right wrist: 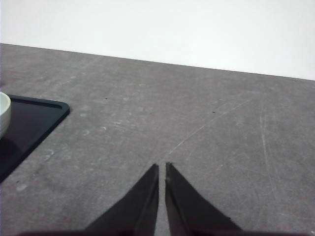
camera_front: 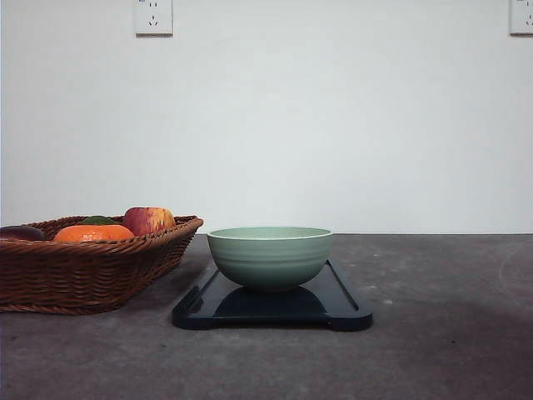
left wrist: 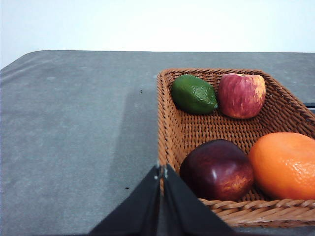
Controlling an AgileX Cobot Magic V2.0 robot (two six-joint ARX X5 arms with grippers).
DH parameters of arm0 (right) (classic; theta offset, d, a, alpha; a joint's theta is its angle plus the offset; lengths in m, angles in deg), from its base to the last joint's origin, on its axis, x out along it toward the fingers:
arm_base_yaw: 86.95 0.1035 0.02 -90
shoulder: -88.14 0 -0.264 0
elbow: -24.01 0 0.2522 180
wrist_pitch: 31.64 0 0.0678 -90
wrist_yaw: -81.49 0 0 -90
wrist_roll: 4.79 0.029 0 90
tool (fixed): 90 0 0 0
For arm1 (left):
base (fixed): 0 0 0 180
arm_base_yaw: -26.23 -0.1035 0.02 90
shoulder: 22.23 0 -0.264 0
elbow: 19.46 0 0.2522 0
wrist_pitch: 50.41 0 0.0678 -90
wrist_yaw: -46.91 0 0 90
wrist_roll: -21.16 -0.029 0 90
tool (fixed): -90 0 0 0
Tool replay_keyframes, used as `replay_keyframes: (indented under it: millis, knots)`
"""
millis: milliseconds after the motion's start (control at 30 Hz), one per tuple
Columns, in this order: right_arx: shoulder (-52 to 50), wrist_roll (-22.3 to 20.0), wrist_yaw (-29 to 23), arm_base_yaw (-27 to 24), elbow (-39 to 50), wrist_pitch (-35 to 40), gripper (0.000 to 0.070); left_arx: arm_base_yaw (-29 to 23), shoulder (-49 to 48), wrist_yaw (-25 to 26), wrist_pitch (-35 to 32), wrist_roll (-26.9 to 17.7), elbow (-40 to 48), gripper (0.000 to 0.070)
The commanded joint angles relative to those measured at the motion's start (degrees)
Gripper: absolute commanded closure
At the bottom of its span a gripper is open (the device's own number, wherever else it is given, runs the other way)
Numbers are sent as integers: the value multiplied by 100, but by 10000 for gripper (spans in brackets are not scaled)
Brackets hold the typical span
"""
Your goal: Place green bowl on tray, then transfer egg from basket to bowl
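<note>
Resting nearest the camera on the grey tabletop (camera_front: 433,333), the tray (camera_front: 346,310) carries the green bowl (camera_front: 270,257), upright at its centre. Left of it, just beside, the basket (camera_front: 83,275) holds an orange (left wrist: 285,164), dark red apple (left wrist: 217,169), lime (left wrist: 194,94) and red apple (left wrist: 241,95). Left gripper (left wrist: 162,173) and right gripper (right wrist: 162,168): fingertips nearly together, holding nothing.

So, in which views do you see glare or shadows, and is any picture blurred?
Front view: the glossy tray mirrors the green bowl; soft shadow beside the basket. Left wrist view: small highlights on the dark red fruit, a faint shadow band on the table. All views fairly sharp.
</note>
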Motion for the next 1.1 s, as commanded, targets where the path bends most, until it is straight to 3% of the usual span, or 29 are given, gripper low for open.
replay_keyframes:
  millis: [0, 1067]
  knots:
    - [2, 31, -10, 9, 24, 63, 684, -11, -2, -9, -76, -14, 107, 700]
    - [2, 31, -8, 9, 24, 63, 684, -11, -2, -9, -76, -14, 107, 700]
